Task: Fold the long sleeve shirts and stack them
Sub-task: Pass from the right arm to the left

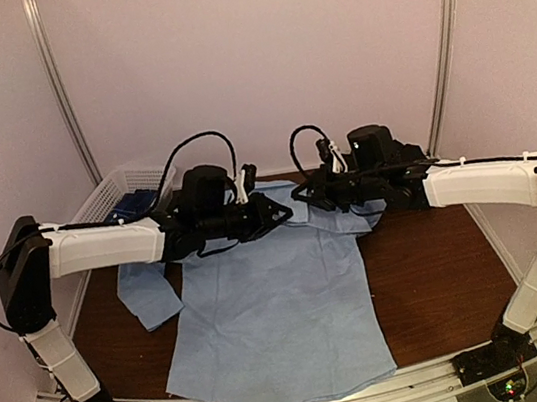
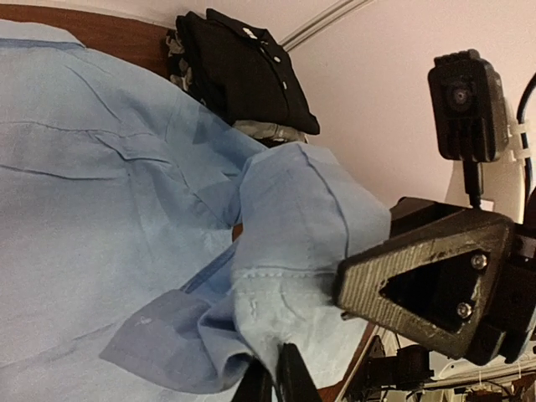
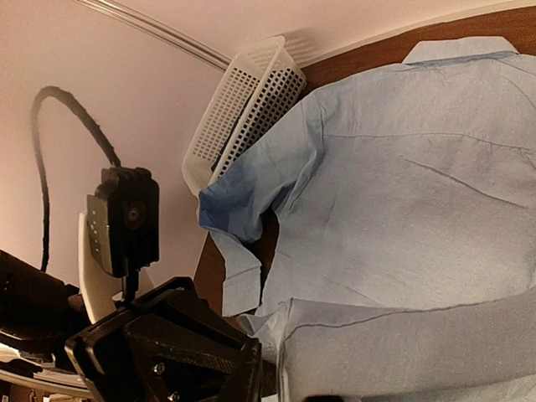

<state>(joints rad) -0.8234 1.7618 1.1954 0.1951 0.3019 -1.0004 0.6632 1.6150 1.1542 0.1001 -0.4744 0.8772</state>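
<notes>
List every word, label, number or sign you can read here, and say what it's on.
None can be read in any view.
The light blue shirt, the folded black shirt, the white mesh basket, the left arm and the right arm show no legible print or label.
</notes>
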